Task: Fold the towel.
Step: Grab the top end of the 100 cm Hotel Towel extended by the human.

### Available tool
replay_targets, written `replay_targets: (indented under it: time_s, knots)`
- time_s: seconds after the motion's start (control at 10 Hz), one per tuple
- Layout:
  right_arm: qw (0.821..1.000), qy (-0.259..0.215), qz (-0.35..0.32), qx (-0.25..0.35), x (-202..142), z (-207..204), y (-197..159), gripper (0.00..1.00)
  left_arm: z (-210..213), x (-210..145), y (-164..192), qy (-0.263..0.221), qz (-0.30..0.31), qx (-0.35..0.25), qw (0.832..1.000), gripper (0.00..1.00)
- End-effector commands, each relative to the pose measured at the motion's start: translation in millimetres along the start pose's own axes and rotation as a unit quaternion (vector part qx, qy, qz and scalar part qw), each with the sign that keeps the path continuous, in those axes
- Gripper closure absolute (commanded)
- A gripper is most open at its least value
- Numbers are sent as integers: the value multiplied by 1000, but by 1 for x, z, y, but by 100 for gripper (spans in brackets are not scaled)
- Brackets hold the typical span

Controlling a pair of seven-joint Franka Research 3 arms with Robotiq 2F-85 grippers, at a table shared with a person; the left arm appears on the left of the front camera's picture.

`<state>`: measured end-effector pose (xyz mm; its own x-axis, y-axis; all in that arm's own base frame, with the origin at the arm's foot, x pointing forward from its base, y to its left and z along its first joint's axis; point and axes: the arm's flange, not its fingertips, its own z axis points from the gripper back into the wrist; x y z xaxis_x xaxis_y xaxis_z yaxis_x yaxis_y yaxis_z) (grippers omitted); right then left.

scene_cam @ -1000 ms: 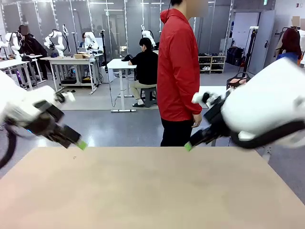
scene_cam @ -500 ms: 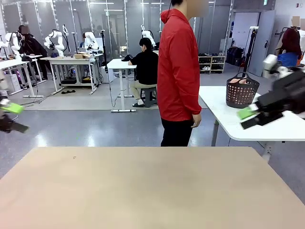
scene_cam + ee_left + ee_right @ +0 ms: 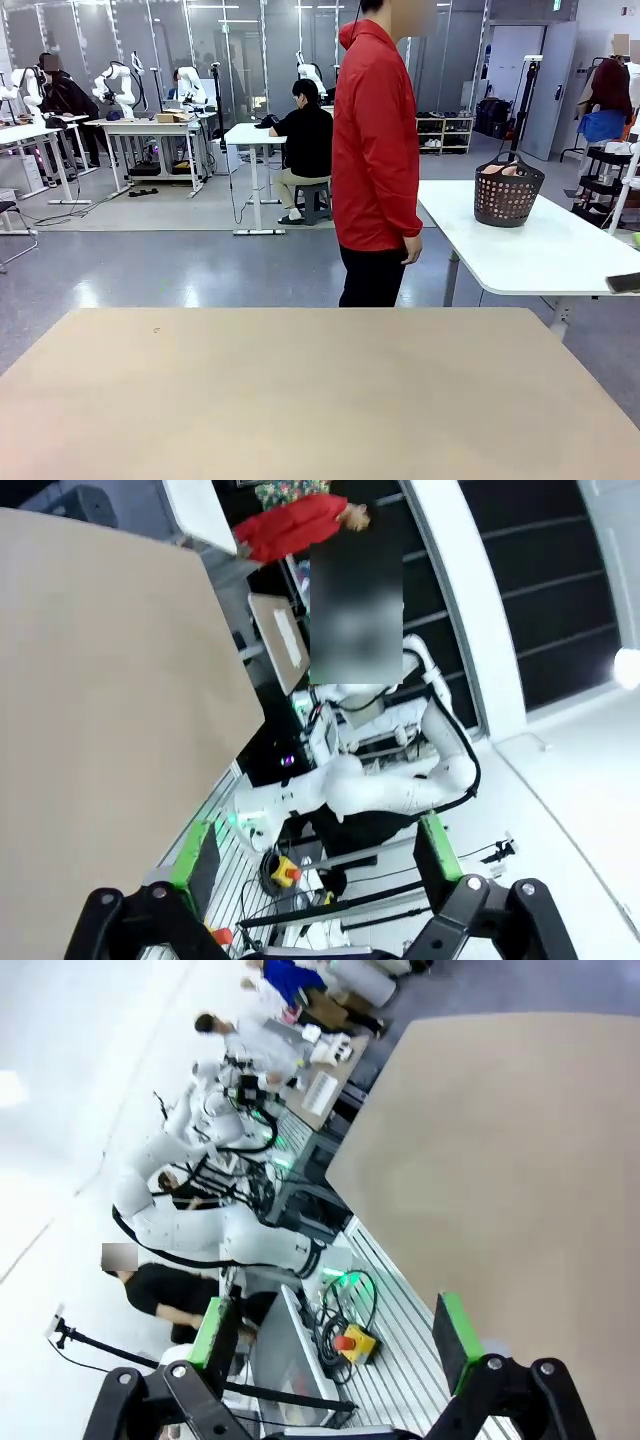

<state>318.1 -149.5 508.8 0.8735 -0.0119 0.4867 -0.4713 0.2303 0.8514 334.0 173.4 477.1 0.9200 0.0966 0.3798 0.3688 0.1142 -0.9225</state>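
Tan table (image 3: 300,400) spans the front view, and a person (image 3: 375,150) in a red jacket stands at its far edge. To the right beyond it, a white side table (image 3: 540,260) carries a dark basket (image 3: 507,200). The towel (image 3: 498,170) shows pink inside the basket. Wrist views add the left gripper (image 3: 315,855), jaws apart, and the right gripper (image 3: 335,1338), jaws apart. Each is off a table edge.

No legible writing

No word, number, brand or label can be read on the tables, the walls or the person's clothing. The small green sign (image 3: 553,5) high on the far wall is too small to make out. The yellow box with a red button (image 3: 347,1343) under the table edge bears print too blurred to read.
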Motion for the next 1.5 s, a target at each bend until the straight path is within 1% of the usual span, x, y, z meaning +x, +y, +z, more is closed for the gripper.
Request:
replay_targets:
  time_s: [0.0, 0.1, 0.2, 0.3, 0.4, 1.4]
  knots:
    - [1000, -23, 8, 4, -6, 12, -5, 0, 23, 2, -2, -27, -15, -6, 1000, 0]
    - [999, -33, 6, 3, -10, 18, -6, 0, 33, 0, 0, -44, -12, -6, 999, 0]
    - [999, -32, 5, 1, -11, 19, -6, 0, 37, 0, 2, -45, -6, -1, 999, 0]
    - [999, -34, 3, -1, -10, 19, -7, 0, 34, 1, 2, -45, -7, 2, 999, 0]
    - [999, -32, -9, -1, -17, 25, -9, 0, 38, -10, 3, -46, 3, 6, 999, 0]
    - [999, -32, -9, -1, -17, 25, -9, 0, 38, -10, 3, -46, 3, 6, 999, 0]
